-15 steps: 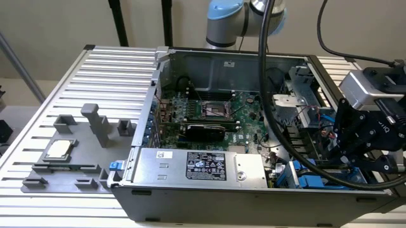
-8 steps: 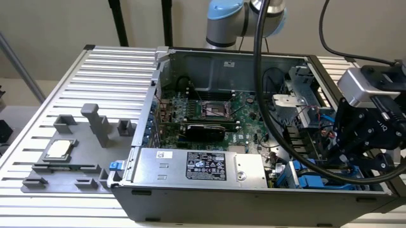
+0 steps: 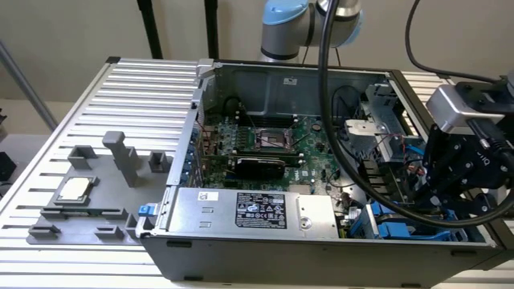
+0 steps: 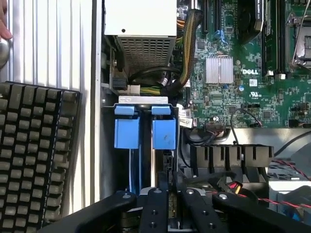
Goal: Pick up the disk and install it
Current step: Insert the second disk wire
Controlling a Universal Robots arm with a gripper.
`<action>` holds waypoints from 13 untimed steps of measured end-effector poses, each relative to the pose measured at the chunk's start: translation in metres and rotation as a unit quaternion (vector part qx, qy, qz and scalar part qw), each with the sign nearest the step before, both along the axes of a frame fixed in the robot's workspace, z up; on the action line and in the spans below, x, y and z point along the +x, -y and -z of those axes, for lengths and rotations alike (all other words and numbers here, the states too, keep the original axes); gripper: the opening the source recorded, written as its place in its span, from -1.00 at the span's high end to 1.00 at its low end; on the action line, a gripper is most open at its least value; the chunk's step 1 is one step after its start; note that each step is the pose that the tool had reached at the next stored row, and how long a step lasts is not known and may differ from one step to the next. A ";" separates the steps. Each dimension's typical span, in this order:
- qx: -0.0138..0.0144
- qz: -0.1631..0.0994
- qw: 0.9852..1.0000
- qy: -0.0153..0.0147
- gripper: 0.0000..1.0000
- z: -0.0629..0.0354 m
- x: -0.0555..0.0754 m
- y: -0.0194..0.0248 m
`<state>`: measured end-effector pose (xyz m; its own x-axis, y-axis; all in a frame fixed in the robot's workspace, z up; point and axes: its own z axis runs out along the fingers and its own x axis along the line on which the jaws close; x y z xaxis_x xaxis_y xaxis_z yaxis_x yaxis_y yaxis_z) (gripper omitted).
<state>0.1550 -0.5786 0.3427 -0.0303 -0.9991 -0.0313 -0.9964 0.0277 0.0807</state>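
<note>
Right, exterior view first: I've got a ribbed silver desk (image 3: 96, 108) carrying an open PC case (image 3: 321, 259) lying on its side, green motherboard (image 3: 265, 150) up, PSU (image 3: 257, 211) along the near edge. Beige wall behind, black stand poles at the back. On the exterior view's left sits a grey fixture (image 3: 88, 198) w/ a small silver chip (image 3: 74, 189) in it. The arm's blue-capped joint (image 3: 285, 24) hangs over the case's far side; the black gripper (image 3: 454, 180) is down at the exterior view's right, over the drive bay corner where blue plastic (image 3: 401, 229) shows.

Wrist view: keyboard (image 4: 34, 155) lies on the desk beside the case, a fingertip (image 4: 5, 29) at the frame edge. Fingers (image 4: 155, 211) are nearly closed round something thin on edge, but I cannot tell for sure it's gripped. Two blue carrier ends (image 4: 145, 126) stand side by side in the bay, just ahead of the fingers. Can't make out the disk's silver body, so I can't say which blue piece is the disk.
</note>
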 end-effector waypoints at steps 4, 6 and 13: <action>-0.001 0.002 1.000 0.000 1.00 0.0016 0.000 -0.0013; -0.002 0.003 1.000 0.000 1.00 0.0024 0.001 -0.0019; -0.005 0.007 1.000 0.000 1.00 0.0053 0.002 -0.0029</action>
